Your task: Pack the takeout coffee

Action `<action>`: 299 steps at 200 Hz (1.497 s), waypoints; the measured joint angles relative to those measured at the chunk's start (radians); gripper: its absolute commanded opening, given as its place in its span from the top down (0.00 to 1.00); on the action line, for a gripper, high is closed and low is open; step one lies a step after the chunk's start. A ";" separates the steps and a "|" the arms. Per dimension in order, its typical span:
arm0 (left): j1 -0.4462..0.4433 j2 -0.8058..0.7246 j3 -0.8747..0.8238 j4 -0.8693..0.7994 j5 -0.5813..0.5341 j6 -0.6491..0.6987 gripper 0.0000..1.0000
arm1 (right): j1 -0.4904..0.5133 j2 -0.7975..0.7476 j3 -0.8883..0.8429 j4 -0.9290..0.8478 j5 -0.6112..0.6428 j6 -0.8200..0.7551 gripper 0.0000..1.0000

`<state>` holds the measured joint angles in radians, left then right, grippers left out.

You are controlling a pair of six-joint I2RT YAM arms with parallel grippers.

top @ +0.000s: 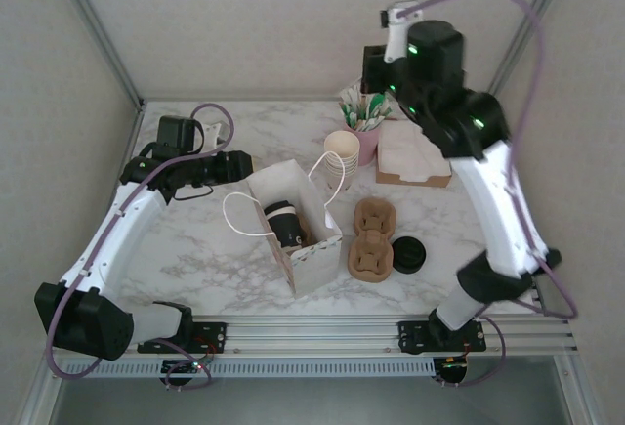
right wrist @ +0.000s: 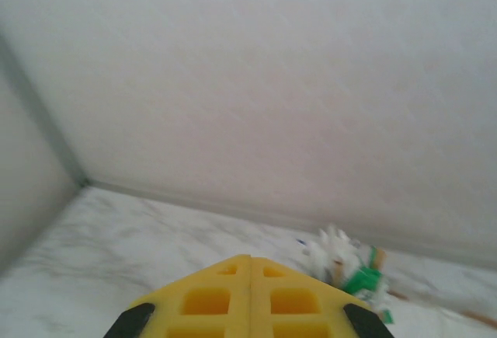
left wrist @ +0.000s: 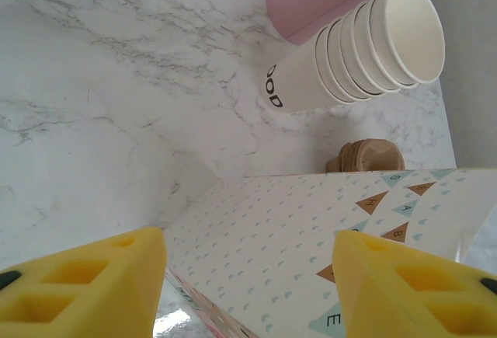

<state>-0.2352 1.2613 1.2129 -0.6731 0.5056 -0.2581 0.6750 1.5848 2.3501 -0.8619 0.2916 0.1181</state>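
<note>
The white paper bag [top: 311, 254] stands open mid-table. Inside it sits the takeout coffee [top: 283, 222], a cream cup with a dark lid and sleeve. My left gripper [top: 239, 165] is low at the bag's back-left corner. In the left wrist view my left gripper [left wrist: 248, 276] is open, its yellow fingers [left wrist: 85, 287] wide apart, and the bag's patterned side [left wrist: 311, 229] lies just beyond them. My right arm [top: 435, 59] is raised high at the back right. My right gripper [right wrist: 250, 268] is shut with nothing in it, facing the back wall.
A stack of cream paper cups [top: 342, 156] and a pink cup of green-and-white sticks [top: 365, 124] stand behind the bag. A brown napkin box [top: 412, 159] is at the back right. The brown pulp carrier [top: 371, 239] and a black lid [top: 408, 255] lie right of the bag.
</note>
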 measured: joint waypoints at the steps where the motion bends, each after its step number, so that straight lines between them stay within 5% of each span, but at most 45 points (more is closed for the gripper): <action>1: 0.000 0.000 0.000 0.000 0.000 0.000 0.41 | 0.006 -0.011 -0.001 0.001 -0.002 0.000 1.00; 60: 0.000 0.000 0.000 0.000 -0.012 0.000 0.42 | 0.198 -0.321 -0.162 0.012 -0.101 0.056 1.00; 136: 0.000 0.000 0.000 0.000 -0.019 0.001 0.42 | 0.301 -0.280 -0.467 -0.005 -0.159 0.130 1.00; 146: 0.000 0.000 0.000 0.000 -0.021 0.001 0.42 | 0.306 -0.264 -0.495 -0.014 -0.166 0.135 0.88; 157: 0.000 0.000 0.000 0.000 -0.021 0.002 0.42 | 0.309 -0.246 -0.512 -0.023 -0.170 0.144 0.55; 164: 0.000 0.000 0.000 0.000 -0.022 0.003 0.42 | 0.309 -0.233 -0.518 -0.025 -0.174 0.150 0.43; 185: 0.000 0.000 0.000 0.000 -0.022 0.004 0.42 | 0.309 -0.212 -0.524 -0.024 -0.181 0.156 0.31; 224: 0.000 0.000 0.000 0.000 -0.021 0.004 0.42 | 0.307 -0.208 -0.500 -0.019 -0.059 0.143 0.32; 251: 0.000 0.000 0.000 0.000 -0.022 0.004 0.42 | 0.217 -0.199 -0.472 -0.006 0.033 0.140 0.32; 299: 0.000 0.000 0.000 0.000 -0.022 0.004 0.42 | -0.216 -0.191 -0.583 0.067 0.039 0.209 0.29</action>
<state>-0.2352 1.2610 1.2129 -0.6731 0.4839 -0.2539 0.4595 1.3937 1.7672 -0.7948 0.3309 0.3267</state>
